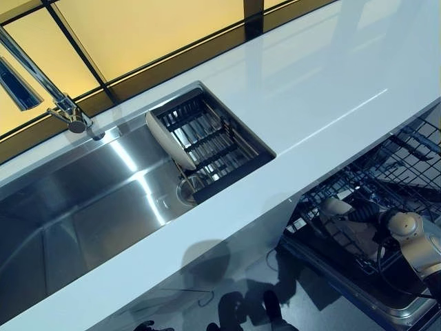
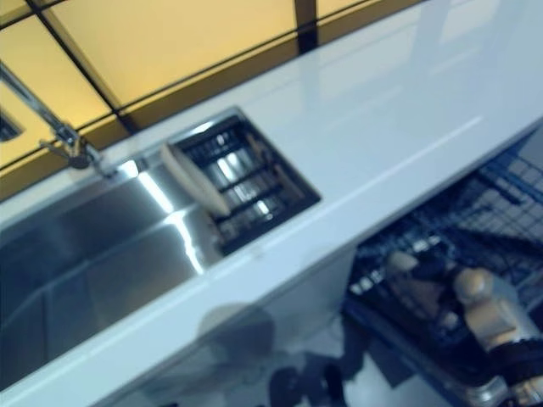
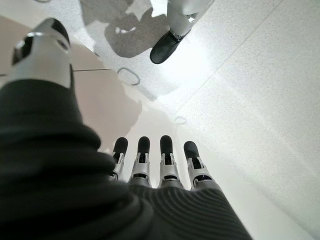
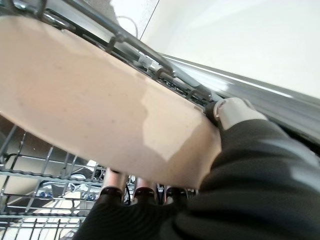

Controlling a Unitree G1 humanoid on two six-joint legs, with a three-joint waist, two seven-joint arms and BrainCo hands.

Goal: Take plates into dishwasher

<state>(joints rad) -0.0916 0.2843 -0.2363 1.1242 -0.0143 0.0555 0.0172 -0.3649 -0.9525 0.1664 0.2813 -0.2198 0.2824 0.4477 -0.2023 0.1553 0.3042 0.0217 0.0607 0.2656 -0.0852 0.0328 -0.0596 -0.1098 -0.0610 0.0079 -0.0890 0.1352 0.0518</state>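
Sink rack (image 1: pixel 207 141): 1 plate (image 1: pixel 162 141); hand (image 4: pixel 235 150): 1.

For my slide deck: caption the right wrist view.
Right hand holding a beige plate over the dishwasher rack.

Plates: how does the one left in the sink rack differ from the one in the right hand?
The sink-rack plate stands on edge in the dark rack inside the sink, untouched; the held plate is pinched by the right hand down among the dishwasher basket wires. The sink-rack plate sits at counter level; the held plate is below the counter. Both look pale cream. The left hand hangs open over the floor.
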